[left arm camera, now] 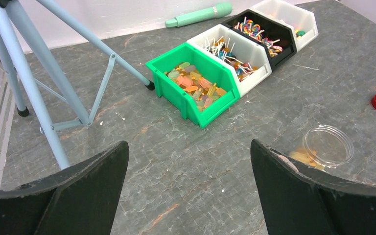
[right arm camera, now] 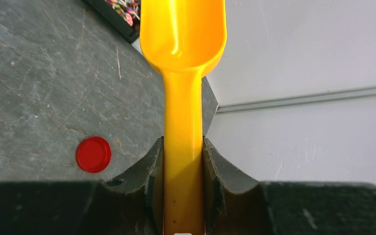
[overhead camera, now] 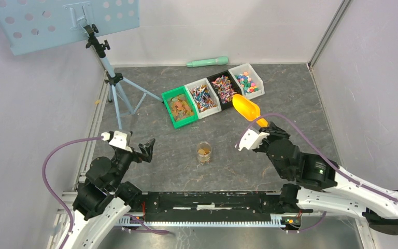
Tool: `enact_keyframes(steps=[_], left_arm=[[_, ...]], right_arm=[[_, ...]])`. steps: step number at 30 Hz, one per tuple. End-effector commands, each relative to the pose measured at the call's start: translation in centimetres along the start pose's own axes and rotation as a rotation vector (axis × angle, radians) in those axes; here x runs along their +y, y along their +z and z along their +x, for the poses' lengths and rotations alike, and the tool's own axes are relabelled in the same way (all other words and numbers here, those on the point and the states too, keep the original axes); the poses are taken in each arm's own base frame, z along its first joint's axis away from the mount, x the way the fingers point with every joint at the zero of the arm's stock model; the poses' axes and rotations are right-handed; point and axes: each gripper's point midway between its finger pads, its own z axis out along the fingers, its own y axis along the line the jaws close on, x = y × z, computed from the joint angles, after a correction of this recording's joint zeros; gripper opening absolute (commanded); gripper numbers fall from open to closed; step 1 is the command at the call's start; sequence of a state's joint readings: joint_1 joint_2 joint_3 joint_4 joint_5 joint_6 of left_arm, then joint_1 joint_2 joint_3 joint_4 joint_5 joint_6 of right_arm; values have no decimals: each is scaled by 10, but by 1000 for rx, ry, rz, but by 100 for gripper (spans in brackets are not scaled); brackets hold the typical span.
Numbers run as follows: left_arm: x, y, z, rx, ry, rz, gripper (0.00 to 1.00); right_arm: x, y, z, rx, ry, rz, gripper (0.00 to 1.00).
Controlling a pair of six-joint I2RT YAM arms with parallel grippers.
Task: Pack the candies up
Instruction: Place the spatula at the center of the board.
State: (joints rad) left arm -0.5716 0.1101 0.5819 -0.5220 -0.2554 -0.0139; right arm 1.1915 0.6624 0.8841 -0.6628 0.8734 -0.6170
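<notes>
Your right gripper (right arm camera: pixel 183 149) clamps the yellow scoop (right arm camera: pixel 183 34) by its handle; your left gripper (left arm camera: pixel 188 164) gapes empty, facing the candies (left arm camera: pixel 196 85).

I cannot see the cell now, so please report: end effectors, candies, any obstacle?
Left end effector open, empty. Right end effector shut on yellow scoop, scoop empty. Candies in bins, few in jar. Nothing between bins and jar.
</notes>
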Motion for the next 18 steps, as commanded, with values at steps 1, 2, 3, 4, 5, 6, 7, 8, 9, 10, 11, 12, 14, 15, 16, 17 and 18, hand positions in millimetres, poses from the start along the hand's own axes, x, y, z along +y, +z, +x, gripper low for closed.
enact_keyframes(steps=[1, 2, 3, 4, 5, 6, 7, 8, 9, 10, 11, 12, 14, 15, 16, 17, 18], left_arm=[[-4, 3, -6, -20, 23, 24, 100], [-4, 3, -6, -20, 24, 26, 100], [-4, 4, -6, -19, 26, 25, 100], [-5, 5, -7, -22, 24, 26, 100], [-5, 5, -6, -17, 26, 29, 100], [-7, 6, -5, -11, 27, 38, 100], [-9, 7, -3, -1, 28, 44, 100], [-10, 8, -2, 8, 30, 49, 100], [-10, 8, -2, 15, 30, 51, 100], [-9, 9, -1, 21, 31, 47, 100], [-9, 8, -1, 24, 31, 46, 100], [-9, 8, -1, 26, 31, 43, 100], [-8, 7, -2, 16, 27, 39, 100], [-7, 7, -3, 8, 26, 36, 100], [-7, 7, -4, 0, 24, 34, 100], [-7, 6, -5, -8, 21, 33, 100], [-7, 6, -5, -13, 20, 34, 100]], right_arm=[[-6, 17, 16, 99, 48, 91, 0], [-7, 24, 24, 128, 52, 95, 0], [-11, 32, 36, 180, 63, 108, 0], [-12, 39, 45, 221, 73, 114, 0], [-15, 45, 58, 276, 85, 124, 0], [-17, 51, 71, 330, 99, 132, 0], [-19, 57, 79, 362, 125, 141, 0], [-22, 64, 89, 389, 156, 146, 0], [-23, 71, 96, 398, 187, 141, 0], [-26, 78, 108, 416, 222, 145, 0], [-26, 86, 116, 425, 257, 136, 0], [-29, 91, 126, 440, 286, 151, 0], [-33, 103, 139, 485, 340, 144, 1], [-37, 107, 148, 513, 368, 138, 2], [-39, 113, 156, 531, 398, 132, 2], [-41, 118, 165, 542, 433, 134, 2], [-41, 124, 172, 536, 476, 126, 2]])
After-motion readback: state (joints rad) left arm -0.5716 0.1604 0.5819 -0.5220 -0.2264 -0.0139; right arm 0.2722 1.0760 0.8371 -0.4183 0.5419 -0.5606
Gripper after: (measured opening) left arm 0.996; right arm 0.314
